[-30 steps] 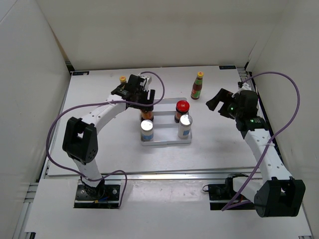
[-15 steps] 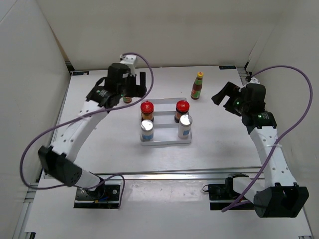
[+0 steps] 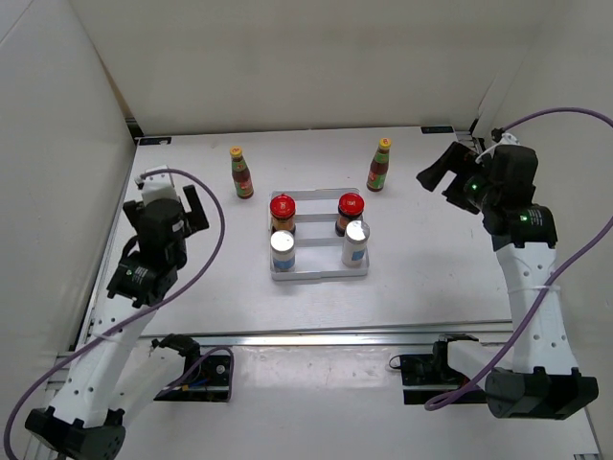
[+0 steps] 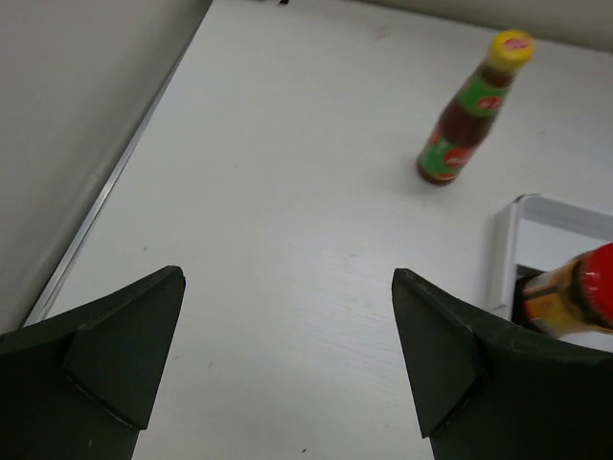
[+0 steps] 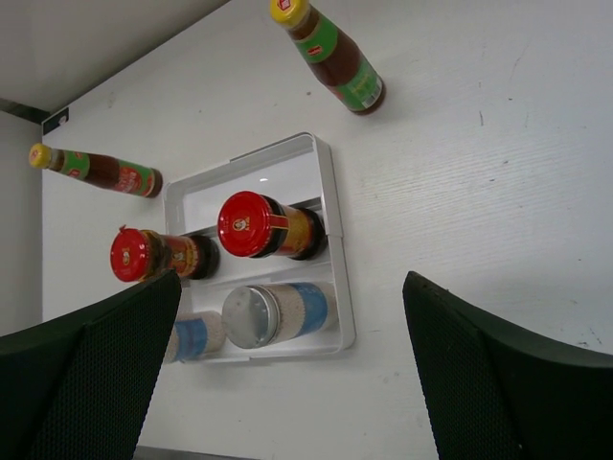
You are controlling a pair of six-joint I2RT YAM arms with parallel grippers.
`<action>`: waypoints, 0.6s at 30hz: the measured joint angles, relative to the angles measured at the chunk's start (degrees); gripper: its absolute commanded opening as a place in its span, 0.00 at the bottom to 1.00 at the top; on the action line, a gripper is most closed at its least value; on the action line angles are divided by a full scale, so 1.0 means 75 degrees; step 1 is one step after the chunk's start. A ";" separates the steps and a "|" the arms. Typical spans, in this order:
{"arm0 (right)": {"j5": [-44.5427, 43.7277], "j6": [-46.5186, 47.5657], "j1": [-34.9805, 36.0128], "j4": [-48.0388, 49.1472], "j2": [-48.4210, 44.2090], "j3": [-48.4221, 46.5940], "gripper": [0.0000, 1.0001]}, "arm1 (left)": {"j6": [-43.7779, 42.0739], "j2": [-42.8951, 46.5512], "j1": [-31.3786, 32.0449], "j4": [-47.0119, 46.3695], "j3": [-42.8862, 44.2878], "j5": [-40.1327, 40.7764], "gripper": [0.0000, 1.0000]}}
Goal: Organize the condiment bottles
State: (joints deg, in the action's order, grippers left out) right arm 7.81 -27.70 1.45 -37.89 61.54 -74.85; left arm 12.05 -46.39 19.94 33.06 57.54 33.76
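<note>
The white tray [image 3: 317,274] holds two red-lidded jars [image 3: 282,206] [image 3: 351,204] in its middle row and two silver-topped shakers [image 3: 283,245] [image 3: 356,234] in its near row. Two slim red-sauce bottles stand on the table beyond it, one at the left [image 3: 241,173] and one at the right [image 3: 379,165]. My left gripper [image 3: 190,211] is open and empty, well left of the tray; its wrist view [image 4: 287,276] shows the left slim bottle [image 4: 469,115]. My right gripper [image 3: 438,173] is open and empty, raised to the right of the right bottle; its wrist view [image 5: 292,278] looks down on the tray [image 5: 330,192].
White walls enclose the table at the left, back and right. The left wall's base [image 4: 96,211] runs close beside my left gripper. A metal rail [image 3: 316,333] edges the near side of the table.
My left arm has risen away from the red-lidded jar in the tray's middle left slot and moved to the left. My right arm has risen and moved slightly back and right.
</note>
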 measured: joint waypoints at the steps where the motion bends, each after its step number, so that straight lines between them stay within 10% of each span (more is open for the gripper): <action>1: 0.0044 -0.0044 0.0000 -0.0009 0.0012 -0.0050 1.00 | 0.0082 0.0085 -0.0017 -0.0079 -0.0347 0.0283 1.00; 12: 0.0463 -0.0463 0.0000 0.0300 -0.0070 0.0764 1.00 | 0.0632 0.0335 0.0087 -0.1265 -0.2471 0.2346 1.00; 18: 0.0810 0.0452 0.0268 0.0166 0.2311 -0.1979 1.00 | 0.0449 0.0600 0.0752 -0.2107 -0.2704 0.2562 1.00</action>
State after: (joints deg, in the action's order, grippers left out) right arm 13.89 -24.32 3.46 -36.64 78.87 -89.69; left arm 15.42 -41.89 25.58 17.26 37.26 52.97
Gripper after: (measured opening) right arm 0.998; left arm 0.998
